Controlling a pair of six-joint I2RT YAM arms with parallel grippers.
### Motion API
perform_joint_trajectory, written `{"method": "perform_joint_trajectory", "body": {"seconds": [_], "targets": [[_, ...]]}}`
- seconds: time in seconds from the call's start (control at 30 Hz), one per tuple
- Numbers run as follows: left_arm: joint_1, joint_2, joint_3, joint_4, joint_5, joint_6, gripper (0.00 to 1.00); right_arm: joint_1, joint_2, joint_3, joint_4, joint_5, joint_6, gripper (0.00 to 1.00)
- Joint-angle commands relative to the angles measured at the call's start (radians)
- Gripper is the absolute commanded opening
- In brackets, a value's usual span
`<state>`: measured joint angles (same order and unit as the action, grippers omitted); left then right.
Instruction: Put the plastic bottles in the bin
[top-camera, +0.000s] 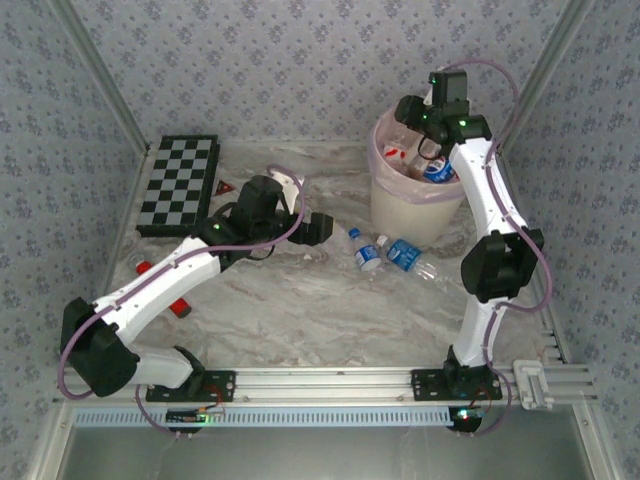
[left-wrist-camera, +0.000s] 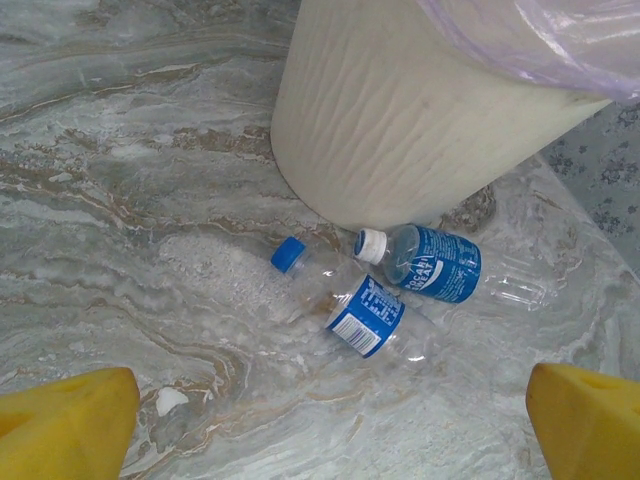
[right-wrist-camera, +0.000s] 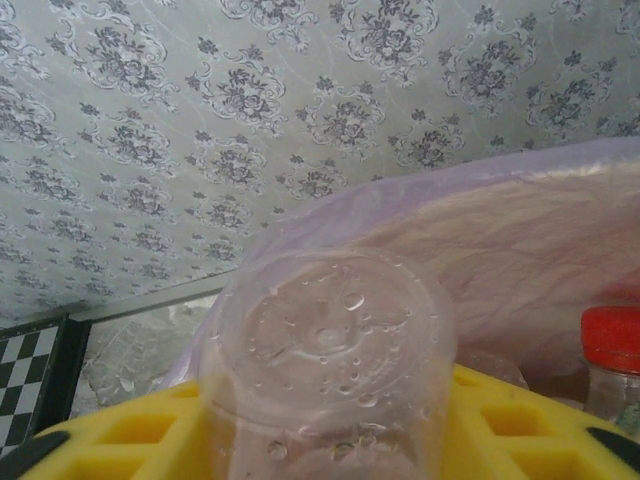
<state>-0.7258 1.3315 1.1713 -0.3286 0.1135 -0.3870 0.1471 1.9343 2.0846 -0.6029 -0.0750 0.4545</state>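
Right gripper (right-wrist-camera: 330, 455) holding clear plastic bottle (right-wrist-camera: 330, 340) over pink-lined cream round bin (top-camera: 410, 212), far-right corner of marble table (top-camera: 320, 320), left gripper (left-wrist-camera: 325, 425) wide open.

Clear bottle (right-wrist-camera: 330, 340), cut off by the lower edge, hides whether the right claw (right-wrist-camera: 330, 435) grips it. Red-capped bottle (right-wrist-camera: 612, 345) cropped at right. Bin (left-wrist-camera: 400, 120) cut off above.

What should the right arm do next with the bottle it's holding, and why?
Probably open the right end effector and let the clear bottle drop. The bottle sits between its fingers right over the pink-lined bin, with a red-capped bottle lying inside, so a release should land it in the bin.
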Motion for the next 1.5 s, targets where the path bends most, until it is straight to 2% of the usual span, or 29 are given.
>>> {"method": "perform_joint_trajectory", "body": {"seconds": [0.0,0.2,0.4,0.57,0.8,0.97,1.13,1.2,1.3,1.37,1.47], "targets": [[0.006,-0.003,-0.005,-0.026,-0.018,0.002,0.99,0.005,0.052,0.098,-0.271,0.007,-0.017,0.60],[0.006,0.038,0.019,-0.024,-0.013,-0.021,0.99,-0.003,0.029,0.305,-0.455,0.073,-0.127,0.78],[0.007,0.083,0.050,-0.027,0.013,-0.033,0.99,-0.021,-0.081,0.250,-0.470,0.144,-0.177,0.82],[0.007,0.104,0.061,-0.011,0.034,-0.041,0.99,-0.008,-0.099,0.225,-0.402,0.091,-0.173,0.69],[-0.002,0.148,0.087,-0.042,0.078,-0.048,0.99,0.045,0.027,0.261,-0.356,0.064,-0.167,0.44],[-0.038,0.181,0.076,-0.021,0.077,-0.092,0.99,0.039,0.085,0.236,-0.305,0.049,-0.135,0.35],[-0.079,0.229,0.085,-0.018,0.055,-0.114,0.99,0.041,0.041,0.218,-0.319,0.062,-0.148,0.35],[-0.085,0.247,0.088,-0.016,0.058,-0.119,0.99,0.039,-0.003,0.222,-0.336,0.072,-0.159,0.40],[-0.086,0.267,0.105,-0.023,0.066,-0.116,0.99,0.032,-0.104,0.193,-0.370,0.097,-0.182,0.56],[-0.086,0.275,0.113,-0.023,0.066,-0.116,0.99,0.024,-0.198,0.117,-0.371,0.099,-0.192,0.64],[-0.085,0.298,0.127,-0.018,0.067,-0.134,0.99,0.002,-0.353,-0.050,-0.375,0.066,-0.197,0.69]]}}
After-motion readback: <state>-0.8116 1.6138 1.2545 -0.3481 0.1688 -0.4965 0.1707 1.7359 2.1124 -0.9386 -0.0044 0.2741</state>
